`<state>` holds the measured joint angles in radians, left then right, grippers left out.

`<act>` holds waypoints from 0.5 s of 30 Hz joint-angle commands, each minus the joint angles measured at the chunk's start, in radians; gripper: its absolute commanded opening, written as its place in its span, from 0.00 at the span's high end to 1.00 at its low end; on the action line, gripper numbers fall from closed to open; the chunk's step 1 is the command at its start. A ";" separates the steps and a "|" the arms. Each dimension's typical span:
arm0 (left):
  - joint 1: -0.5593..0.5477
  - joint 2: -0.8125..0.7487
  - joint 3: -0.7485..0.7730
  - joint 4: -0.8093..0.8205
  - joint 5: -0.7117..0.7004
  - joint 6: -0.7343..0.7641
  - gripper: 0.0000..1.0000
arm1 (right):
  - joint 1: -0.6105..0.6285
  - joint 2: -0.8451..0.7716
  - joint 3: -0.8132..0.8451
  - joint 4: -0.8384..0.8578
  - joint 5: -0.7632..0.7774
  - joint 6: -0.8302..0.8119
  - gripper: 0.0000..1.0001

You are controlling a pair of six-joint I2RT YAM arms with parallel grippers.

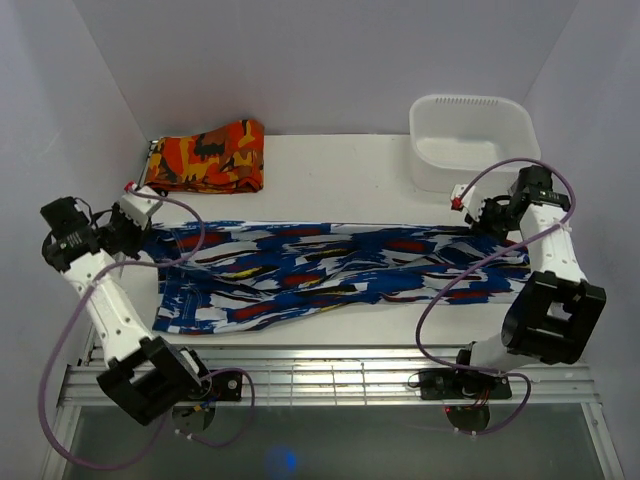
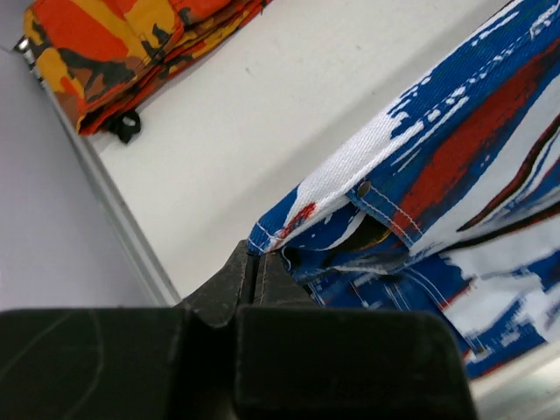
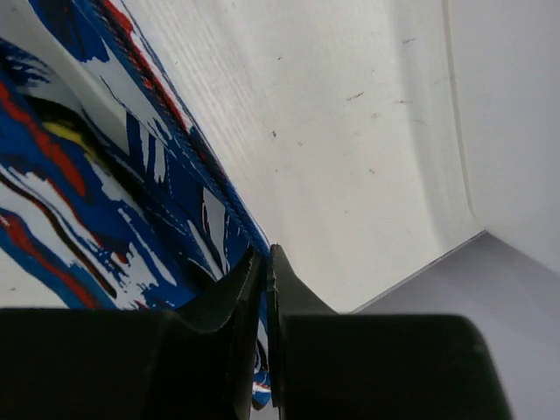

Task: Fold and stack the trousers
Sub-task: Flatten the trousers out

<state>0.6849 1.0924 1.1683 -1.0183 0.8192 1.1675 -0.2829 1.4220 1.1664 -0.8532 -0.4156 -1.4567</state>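
On the middle of the table [image 1: 340, 170], the trousers [image 1: 330, 265] are stretched between the grippers, their far edge held up. They run lengthwise L to R, almost wall to wall. The wider end is at the L, and the left wrist cam shows pocket stitching and a small rivet there. The narrower leg end is at the R.

The left gripper [image 2: 255, 262] is at the far-L corner of the cloth. Its fingers are pressed together w/ the corner hem nipped at the tips, and the white-and-blue edge runs away from them up to the R.

The right gripper [image 3: 265, 258] is at the far-R corner. Its fingers are all but touching, w/ only a thin slit between them. Blue-white cloth is caught in that slit, and the hem leads straight into the tips.

A folded orange cloth [image 1: 208, 157], printed red/black/yellow, sits at the far-L corner of the table. It is next to the L wall and apart from the trousers. A white tub [image 1: 470, 140] stands at the far R, just beyond the right gripper and not touching the trousers.
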 commanded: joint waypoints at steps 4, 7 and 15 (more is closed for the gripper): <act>-0.249 0.429 0.191 0.366 -0.322 -0.285 1.00 | 0.088 0.273 0.252 0.177 0.181 0.134 0.92; -0.311 0.685 0.371 0.394 -0.449 -0.396 0.95 | 0.149 0.422 0.401 0.178 0.274 0.209 0.73; -0.239 0.807 0.618 0.190 -0.488 -0.532 0.29 | 0.108 0.379 0.477 0.011 0.276 0.234 0.06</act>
<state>0.3790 2.0655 1.8076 -0.7654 0.3515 0.7044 -0.1268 1.9461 1.6875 -0.7696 -0.1410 -1.2228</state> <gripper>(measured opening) 0.670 0.912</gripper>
